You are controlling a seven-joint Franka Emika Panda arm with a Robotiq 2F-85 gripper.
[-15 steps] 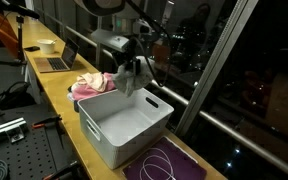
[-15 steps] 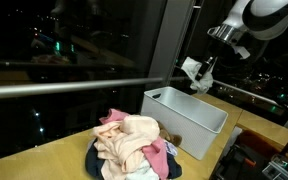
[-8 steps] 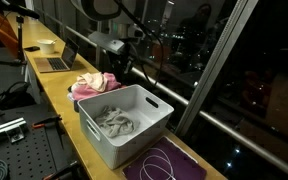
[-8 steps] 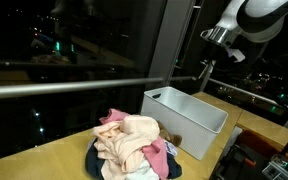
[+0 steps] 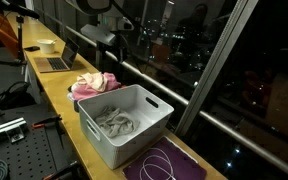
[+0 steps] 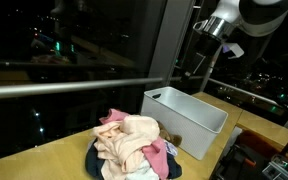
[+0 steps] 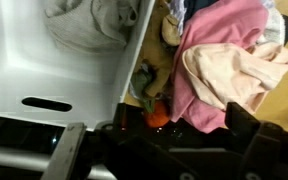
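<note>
Cloth [image 5: 114, 122] in bin [image 5: 144, 133], in plain view

A laptop [image 5: 56, 60] sat open on the long wooden counter [image 5: 46, 88]. A small white bowl [image 5: 46, 45] lay behind it. A purple mat [image 5: 184, 168] had a white cord [image 5: 159, 158] looped on it. An orange chair [image 5: 1, 35] stood far back. The big window [image 6: 74, 45] was dark, with a metal rail [image 6: 64, 88] across it.
</note>
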